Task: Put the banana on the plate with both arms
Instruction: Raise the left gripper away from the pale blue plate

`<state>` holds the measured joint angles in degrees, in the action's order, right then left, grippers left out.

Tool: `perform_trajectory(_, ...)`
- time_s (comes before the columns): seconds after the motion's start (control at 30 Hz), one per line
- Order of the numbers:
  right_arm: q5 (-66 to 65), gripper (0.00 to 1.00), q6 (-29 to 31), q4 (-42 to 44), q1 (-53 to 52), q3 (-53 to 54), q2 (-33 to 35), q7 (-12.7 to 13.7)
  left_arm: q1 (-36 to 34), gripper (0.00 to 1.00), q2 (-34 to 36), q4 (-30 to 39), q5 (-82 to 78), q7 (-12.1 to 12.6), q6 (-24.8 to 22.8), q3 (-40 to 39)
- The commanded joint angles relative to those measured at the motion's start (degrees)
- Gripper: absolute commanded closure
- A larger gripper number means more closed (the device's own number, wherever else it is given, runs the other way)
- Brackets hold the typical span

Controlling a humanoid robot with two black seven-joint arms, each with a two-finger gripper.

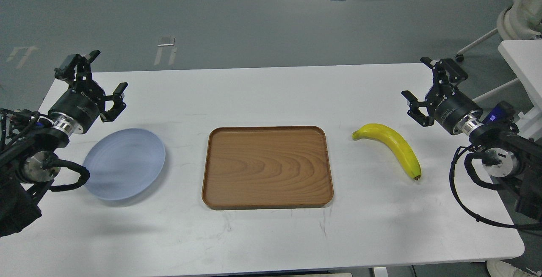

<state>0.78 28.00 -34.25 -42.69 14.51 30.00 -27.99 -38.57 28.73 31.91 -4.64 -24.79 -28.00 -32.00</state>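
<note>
A curved yellow banana (391, 145) lies on the white table at the right, its greenish stem toward the tray and its dark tip toward me. The pale blue plate (124, 163) rests on the table at the left with nothing on it. My left gripper (98, 78) hovers open above the table, just behind the plate's far left rim. At the right edge my right gripper (419, 83) is also open, raised behind and to the right of the banana. Neither gripper holds or touches anything.
A rectangular brown wood-grain tray (267, 166) sits in the middle of the table (271, 234), between plate and banana. White furniture (523, 56) stands just beyond the table's far right corner. Grey floor lies behind the table.
</note>
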Motion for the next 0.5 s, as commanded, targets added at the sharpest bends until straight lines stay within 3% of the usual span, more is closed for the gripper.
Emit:
perform_trajectory(0.0, -0.1, 0.0, 0.0, 0.0, 0.1, 0.0, 0.0, 0.0, 0.0, 0.0, -0.1, 0.1, -0.1, 0.0, 0.0, 0.0)
perform_trajectory(0.27, -0.1, 0.0, 0.0, 0.0, -0.4, 0.0, 0.0, 0.0, -1.2, 0.0, 0.5, 0.1, -0.5, 0.4, 0.0, 0.4)
perform_trajectory(0.47, -0.1, 0.0, 0.0, -0.1, -0.7, -0.1, 0.1, 0.0, -3.9, 0.0, 5.9, 0.6, -3.1, 0.2, 0.0, 1.1)
